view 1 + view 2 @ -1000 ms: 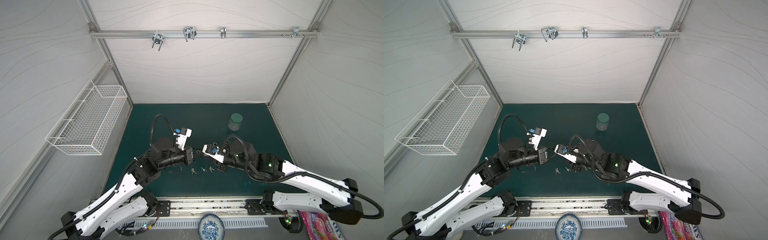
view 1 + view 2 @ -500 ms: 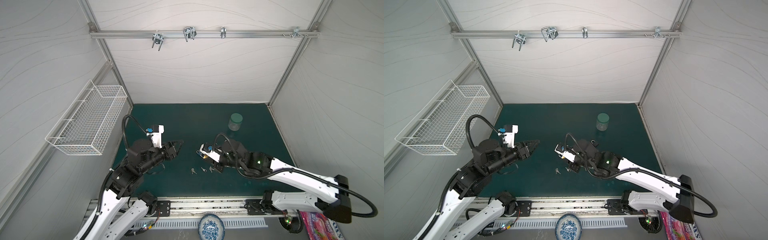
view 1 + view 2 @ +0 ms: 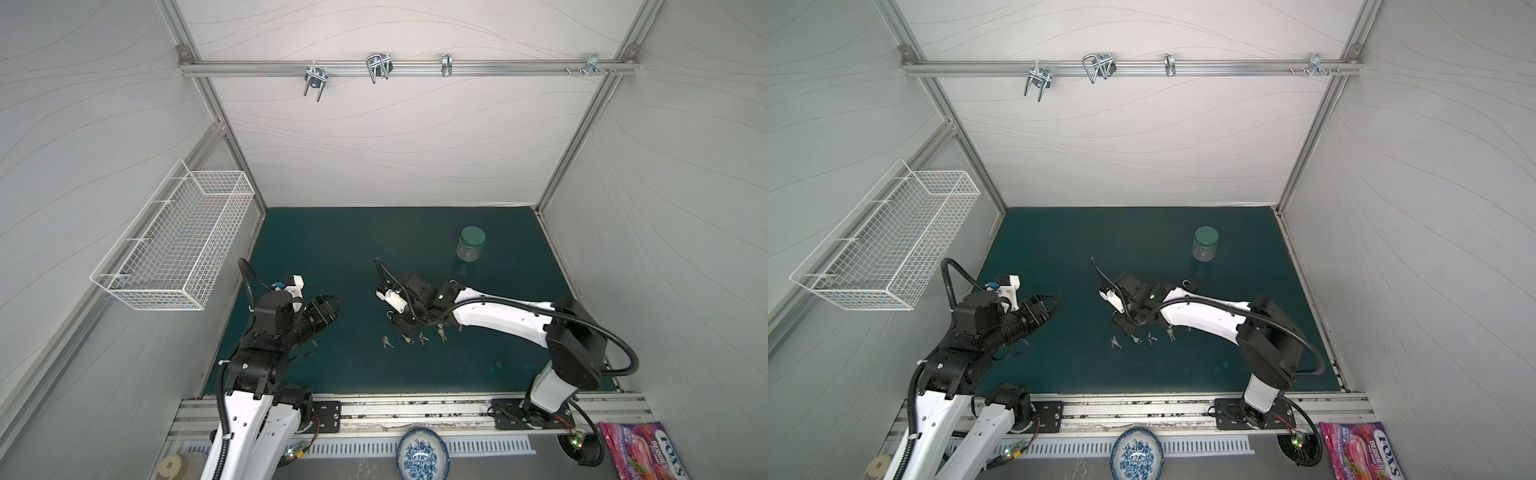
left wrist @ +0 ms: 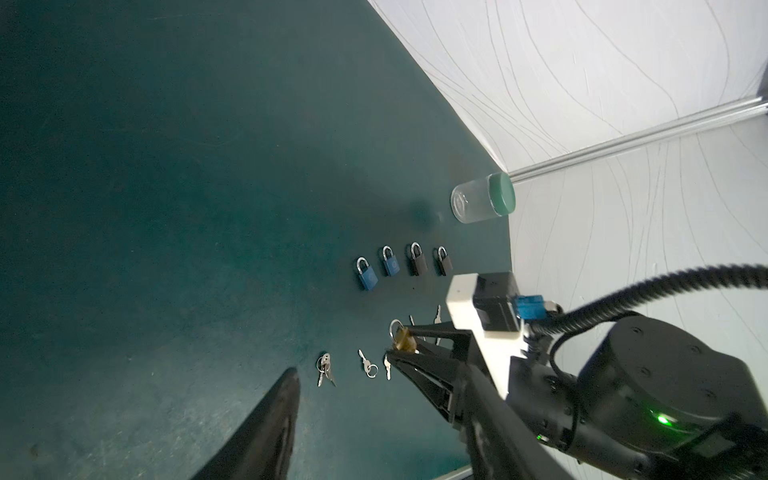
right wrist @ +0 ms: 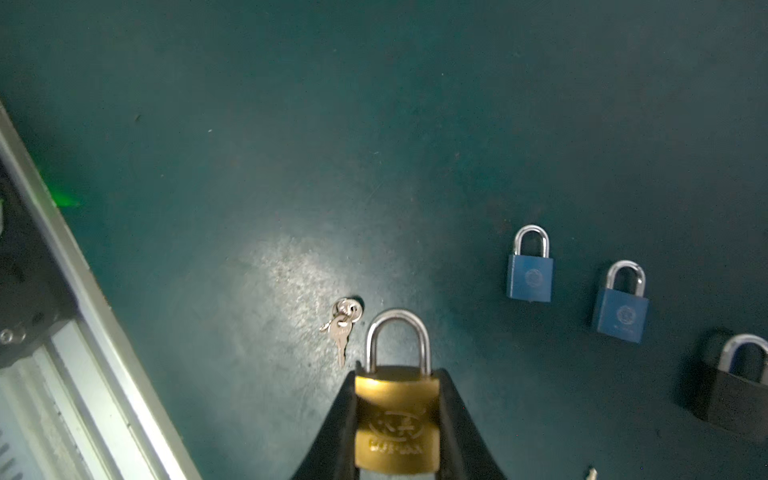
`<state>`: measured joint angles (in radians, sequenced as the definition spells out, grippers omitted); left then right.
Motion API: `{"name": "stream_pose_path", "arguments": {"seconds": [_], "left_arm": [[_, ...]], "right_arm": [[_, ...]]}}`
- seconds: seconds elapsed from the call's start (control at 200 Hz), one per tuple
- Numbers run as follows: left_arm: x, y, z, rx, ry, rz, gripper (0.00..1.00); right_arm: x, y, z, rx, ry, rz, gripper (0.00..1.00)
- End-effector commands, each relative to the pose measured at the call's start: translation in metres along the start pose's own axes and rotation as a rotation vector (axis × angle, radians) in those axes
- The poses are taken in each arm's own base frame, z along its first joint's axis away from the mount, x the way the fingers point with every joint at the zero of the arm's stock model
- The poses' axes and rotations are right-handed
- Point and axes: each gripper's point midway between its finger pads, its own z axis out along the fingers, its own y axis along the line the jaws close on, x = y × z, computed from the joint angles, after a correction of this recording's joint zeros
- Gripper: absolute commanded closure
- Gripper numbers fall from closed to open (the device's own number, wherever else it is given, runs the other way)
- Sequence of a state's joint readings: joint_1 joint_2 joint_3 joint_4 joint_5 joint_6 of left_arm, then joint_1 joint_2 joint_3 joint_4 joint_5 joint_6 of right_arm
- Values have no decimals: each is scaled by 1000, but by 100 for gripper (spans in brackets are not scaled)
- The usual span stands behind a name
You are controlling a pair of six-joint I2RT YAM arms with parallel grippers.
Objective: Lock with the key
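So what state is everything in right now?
Brass padlock: shackle shut, gripped.
Right hand: closed on brass padlock.
Left hand: open, empty.
Blue padlocks: shut, lying flat.
Black padlocks: shut, lying flat.
Jar: upright, lid on.
Keys: loose on mat.

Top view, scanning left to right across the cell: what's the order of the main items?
wire basket → left gripper → right gripper, jaws clamped on the brass padlock → green-lidded jar → candy bag
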<state>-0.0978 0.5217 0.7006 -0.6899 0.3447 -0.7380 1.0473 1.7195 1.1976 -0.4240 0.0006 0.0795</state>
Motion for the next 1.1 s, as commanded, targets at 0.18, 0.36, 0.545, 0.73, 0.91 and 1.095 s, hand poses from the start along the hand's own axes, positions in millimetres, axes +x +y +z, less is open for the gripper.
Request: {"name": "stream_pose_path", "arguments": {"seconds": [0.18,0.36,0.545,0.73,0.91,1.095], "left_arm": [[-1,25,-12,-92,-61,-63,30],[7,31,-15,-108,-51,-68,28],[16,34,-13,-88,-32,-93,28],[20,35,-11,-78,-21,-99,28],[17,32,-12,-73,-26,-90,28],[13,29,-13,-74,-35,-80,28]], "right_arm": [[-11,-19,44,44,95,131,100],[-16,-34,63,84,127,159,100],[-15,-43,82,109,174,167,97],[-14,-42,92,96,196,166,90],[-11,-39,94,82,210,167,78],[-9,-38,91,73,207,170,69]]}}
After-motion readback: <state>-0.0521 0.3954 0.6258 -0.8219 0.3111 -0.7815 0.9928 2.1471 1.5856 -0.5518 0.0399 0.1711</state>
